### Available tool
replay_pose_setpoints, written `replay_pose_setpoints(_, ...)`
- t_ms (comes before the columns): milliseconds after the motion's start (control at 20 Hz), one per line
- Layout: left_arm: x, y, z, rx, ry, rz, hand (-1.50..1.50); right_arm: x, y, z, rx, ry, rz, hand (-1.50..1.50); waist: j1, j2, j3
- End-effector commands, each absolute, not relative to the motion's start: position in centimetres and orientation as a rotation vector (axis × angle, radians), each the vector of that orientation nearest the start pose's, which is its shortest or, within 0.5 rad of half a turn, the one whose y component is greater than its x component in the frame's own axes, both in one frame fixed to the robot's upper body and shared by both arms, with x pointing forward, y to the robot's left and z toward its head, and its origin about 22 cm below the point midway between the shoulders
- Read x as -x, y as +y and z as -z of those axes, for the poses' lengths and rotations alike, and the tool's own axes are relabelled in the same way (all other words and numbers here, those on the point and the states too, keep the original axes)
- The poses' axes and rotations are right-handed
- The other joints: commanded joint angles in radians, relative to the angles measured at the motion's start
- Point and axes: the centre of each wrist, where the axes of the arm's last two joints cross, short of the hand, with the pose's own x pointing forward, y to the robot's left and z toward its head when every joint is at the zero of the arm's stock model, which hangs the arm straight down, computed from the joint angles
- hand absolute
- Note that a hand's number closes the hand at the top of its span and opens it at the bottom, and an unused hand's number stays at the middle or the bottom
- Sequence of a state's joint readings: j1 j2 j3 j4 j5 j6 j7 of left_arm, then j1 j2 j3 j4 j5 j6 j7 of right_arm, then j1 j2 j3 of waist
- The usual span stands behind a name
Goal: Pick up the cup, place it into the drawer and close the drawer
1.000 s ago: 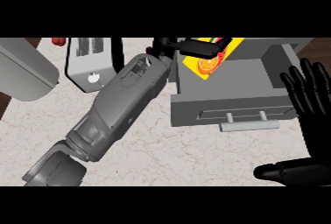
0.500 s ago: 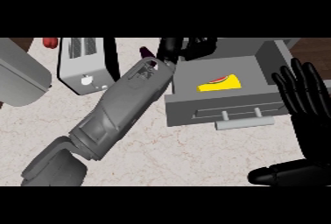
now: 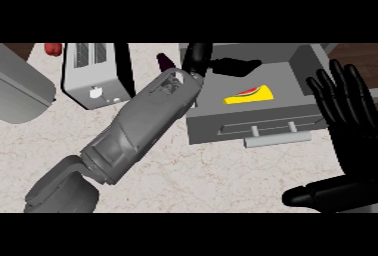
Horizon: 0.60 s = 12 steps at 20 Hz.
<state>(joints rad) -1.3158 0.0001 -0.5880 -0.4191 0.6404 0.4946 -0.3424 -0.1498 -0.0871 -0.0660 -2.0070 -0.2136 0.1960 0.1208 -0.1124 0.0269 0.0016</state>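
At the far end of my left forearm, my left hand (image 3: 218, 62) reaches over the back edge of the open grey metal drawer (image 3: 255, 117); its black fingers (image 3: 240, 65) stretch out to the right, low over the drawer's rear, and the thumb side points up toward the top of the view. I cannot tell whether those fingers are closed on anything, because the wrist covers the palm. Just left of the hand, a small dark maroon object (image 3: 164, 61) shows against the counter, touching or nearly touching the wrist; it is not the cup, but I cannot say for sure whether I hold it. My grey left forearm (image 3: 140, 127) runs diagonally from the lower left up to that hand.

Inside the drawer lies the yellow cup with a red and green slice printed on it (image 3: 249, 95). The drawer front carries a pale bar handle (image 3: 275, 134).

My right hand (image 3: 347, 105) stands at the right edge, fingers straight and spread, thumb (image 3: 325, 192) low, holding nothing.

Farther left sit a silver toaster (image 3: 92, 75), a grey rounded appliance (image 3: 22, 97) and a small red thing (image 3: 53, 48) on the speckled stone counter (image 3: 221, 175).
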Motion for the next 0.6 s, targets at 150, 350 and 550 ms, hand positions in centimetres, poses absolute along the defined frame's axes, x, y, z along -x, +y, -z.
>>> replay_pose_setpoints(150, -42.1, 0.6, -13.7, 0.206, -1.968, 0.193, -1.5, -23.5, -23.3, -13.6, -0.326, -2.006, -0.137, -1.5, 0.03, -0.006, -0.001)
replay_pose_setpoints(350, -42.7, 0.3, -16.1, 0.307, -1.991, 0.143, -1.5, -23.3, -24.8, -14.2, -0.339, -1.998, -0.151, -1.5, 0.064, -0.015, -0.001)
replay_pose_setpoints(550, -42.0, 0.6, -15.2, 0.329, -1.934, 0.076, -1.5, -22.9, -27.8, -14.7, -0.317, -2.014, -0.218, 1.5, 0.099, -0.026, -0.001)
